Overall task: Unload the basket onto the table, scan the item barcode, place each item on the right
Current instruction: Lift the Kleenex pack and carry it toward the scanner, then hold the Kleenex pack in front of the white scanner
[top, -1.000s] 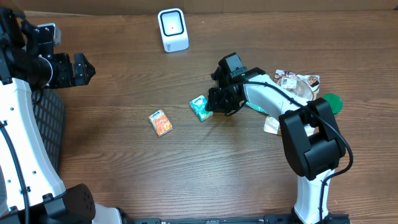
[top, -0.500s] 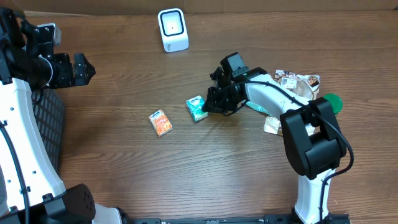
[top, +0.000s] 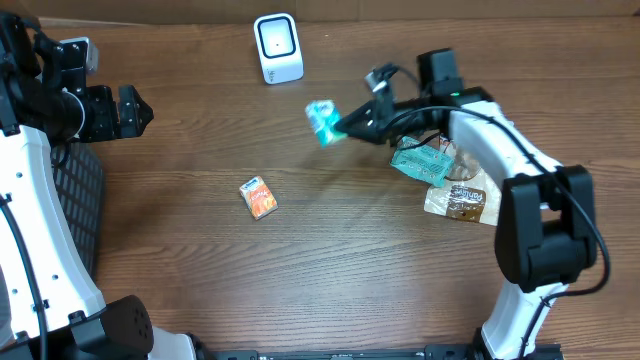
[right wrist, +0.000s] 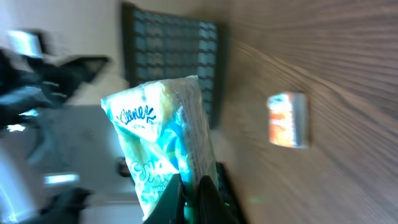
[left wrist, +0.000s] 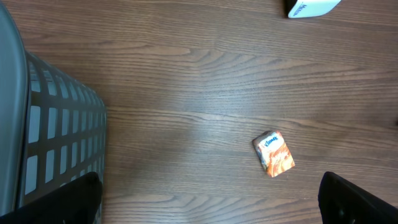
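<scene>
My right gripper (top: 345, 127) is shut on a teal and white tissue pack (top: 321, 122) and holds it in the air, right of and below the white barcode scanner (top: 277, 47) at the table's back. In the right wrist view the tissue pack (right wrist: 166, 143) fills the middle, its edge pinched between the black fingers (right wrist: 208, 199). An orange tissue pack (top: 259, 197) lies flat on the wood at centre left, also seen as the orange pack (left wrist: 274, 154). My left gripper (top: 136, 112) hangs open at the far left, above the table and nothing between its fingers (left wrist: 354, 199).
A pile of packets (top: 445, 170) lies on the right side of the table. A dark mesh basket (top: 75, 205) stands at the left edge, seen as the grey basket (left wrist: 50, 137). The scanner's corner (left wrist: 311, 7) shows top right.
My right gripper has closed on the teal pack, lifted it off the table and swung it up and back toward the scanner. The left arm has not moved.
</scene>
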{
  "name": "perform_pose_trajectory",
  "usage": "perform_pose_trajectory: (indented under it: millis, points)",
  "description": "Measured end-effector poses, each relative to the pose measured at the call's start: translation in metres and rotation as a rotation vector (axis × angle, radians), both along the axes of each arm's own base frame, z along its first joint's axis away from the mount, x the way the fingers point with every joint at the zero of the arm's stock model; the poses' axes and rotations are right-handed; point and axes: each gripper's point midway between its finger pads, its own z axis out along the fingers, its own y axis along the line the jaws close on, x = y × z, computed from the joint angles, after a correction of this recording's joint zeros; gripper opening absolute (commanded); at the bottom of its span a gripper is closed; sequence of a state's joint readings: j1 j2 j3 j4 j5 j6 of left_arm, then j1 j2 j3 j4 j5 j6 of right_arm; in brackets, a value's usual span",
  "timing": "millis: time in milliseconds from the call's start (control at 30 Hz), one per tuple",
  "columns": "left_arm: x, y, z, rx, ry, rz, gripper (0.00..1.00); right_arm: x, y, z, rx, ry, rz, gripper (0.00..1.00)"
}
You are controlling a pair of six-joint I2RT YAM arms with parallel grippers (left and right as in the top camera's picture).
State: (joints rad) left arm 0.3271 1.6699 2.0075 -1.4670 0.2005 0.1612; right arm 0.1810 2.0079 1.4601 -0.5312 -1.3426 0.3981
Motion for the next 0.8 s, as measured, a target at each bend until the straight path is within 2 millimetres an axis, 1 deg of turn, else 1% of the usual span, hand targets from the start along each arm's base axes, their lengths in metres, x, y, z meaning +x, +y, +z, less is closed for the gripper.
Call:
perform_pose_trajectory:
  millis: [133, 233, 300, 567, 800]
  points:
    - [0.000, 0.000, 0.000, 0.000, 0.000, 0.000, 1.00, 0.010, -0.010, 0.025, 0.083, 0.046, -0.004, 0.04]
    - [0.000, 0.000, 0.000, 0.000, 0.000, 0.000, 0.99, 0.011, -0.010, 0.040, 0.128, 0.076, 0.021, 0.04]
    - [0.000, 0.000, 0.000, 0.000, 0.000, 0.000, 1.00, 0.010, -0.010, 0.045, 0.141, 0.109, 0.034, 0.04]
    - [0.000, 0.000, 0.000, 0.000, 0.000, 0.000, 0.99, 0.009, -0.010, 0.050, 0.142, 0.258, 0.041, 0.04]
    - [0.000, 0.000, 0.000, 0.000, 0.000, 0.000, 0.99, 0.009, -0.010, 0.050, 0.136, 0.295, 0.034, 0.04]
